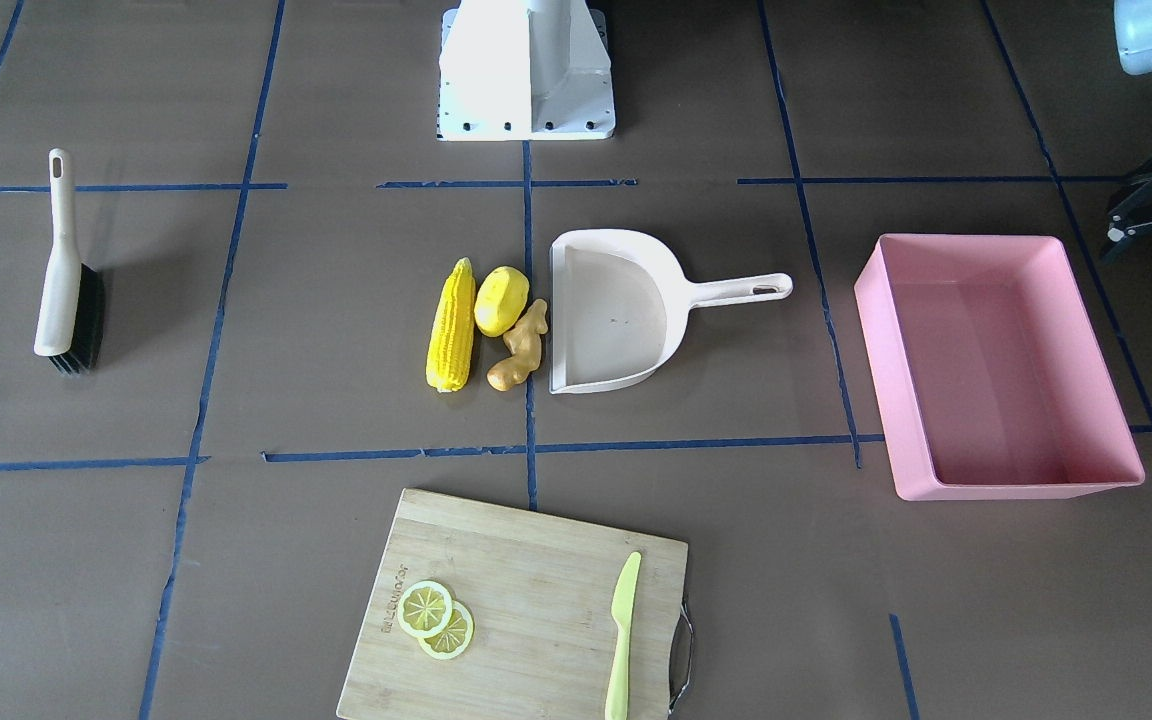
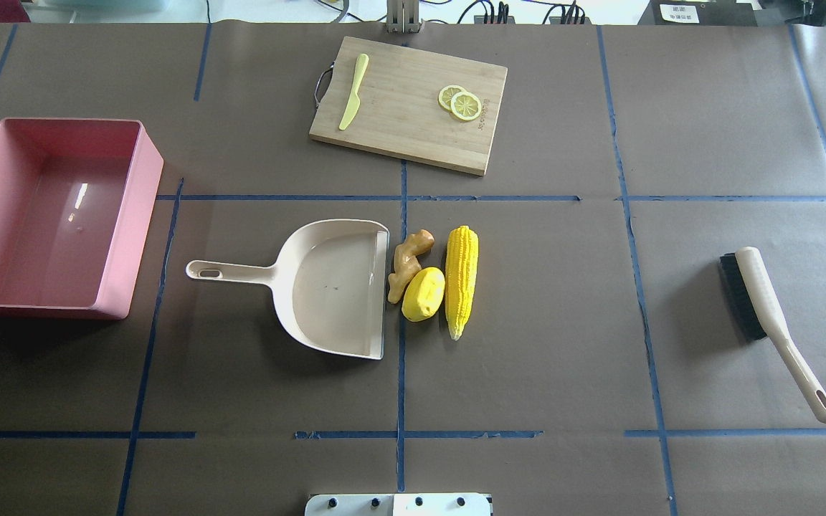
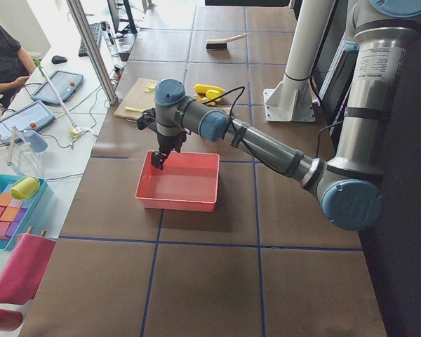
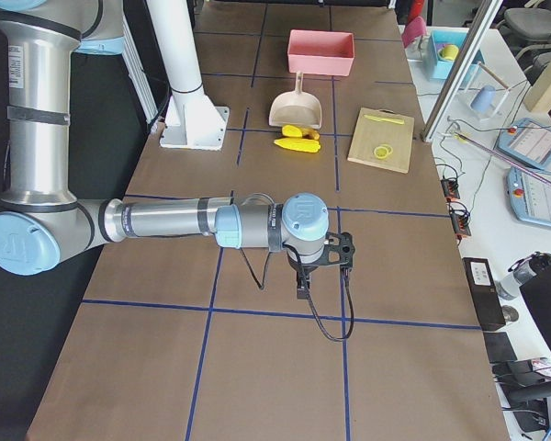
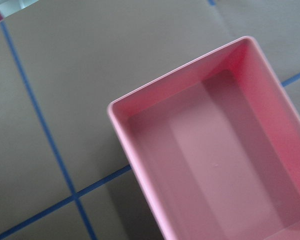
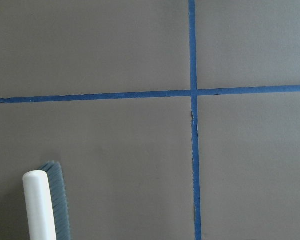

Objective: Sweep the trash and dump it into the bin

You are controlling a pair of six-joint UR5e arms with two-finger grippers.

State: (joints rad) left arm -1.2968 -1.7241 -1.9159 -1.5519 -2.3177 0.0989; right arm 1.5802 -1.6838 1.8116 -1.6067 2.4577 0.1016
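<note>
The trash lies together mid-table: a corn cob (image 1: 451, 325), a round lemon-like fruit (image 1: 501, 300) and a ginger root (image 1: 521, 347), just off the open mouth of a cream dustpan (image 1: 616, 315). The pink bin (image 1: 876, 350) stands empty on my left side and fills the left wrist view (image 5: 135, 165). My left gripper (image 3: 156, 161) hangs over the bin's outer end; only part of it shows at the front view's edge (image 1: 1151, 210), and it is open. My right gripper (image 4: 305, 285) shows only in the right side view, open, above the brush (image 6: 40, 205).
A cream brush with black bristles (image 2: 771, 315) lies on my right side. A wooden cutting board (image 2: 406, 107) at the far edge carries two lemon slices (image 2: 460, 102) and a lime-green knife (image 2: 353, 93). The robot base (image 1: 526, 90) stands at the near edge.
</note>
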